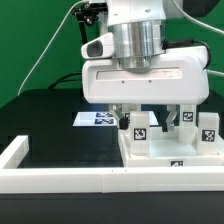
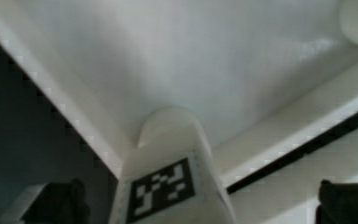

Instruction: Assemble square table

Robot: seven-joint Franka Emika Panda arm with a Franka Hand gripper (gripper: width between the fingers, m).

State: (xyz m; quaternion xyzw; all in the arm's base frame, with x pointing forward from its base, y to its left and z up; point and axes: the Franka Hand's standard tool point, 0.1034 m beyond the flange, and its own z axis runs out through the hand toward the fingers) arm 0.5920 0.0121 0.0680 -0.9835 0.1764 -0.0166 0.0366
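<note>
Right, my pincer [image 1: 135,118] hangs low over the square table's slab [image 1: 170,152], fingers spread wide w/ nothing gripped between them, so released. Slab lies flat on the black surface [image 1: 50,125], close to the low white border wall [image 1: 60,178] that runs along the surface's near edge. On the slab stand tagged white legs: one leg [image 1: 139,130] upright right under the pincer, between the fingertips but not gripped; another leg [image 1: 184,117] behind it, and a third leg [image 1: 208,128] toward the exterior view's right. The marker board [image 1: 97,119] lies flat on the surface behind the slab, partly hidden by my hand. In the wrist view the near leg [image 2: 167,170] rises w/ its tag facing the cam, dark finger pads [image 2: 55,200] either side and apart from it; slab [image 2: 194,60] fills the rest, blurry, prob. its top face.
</note>
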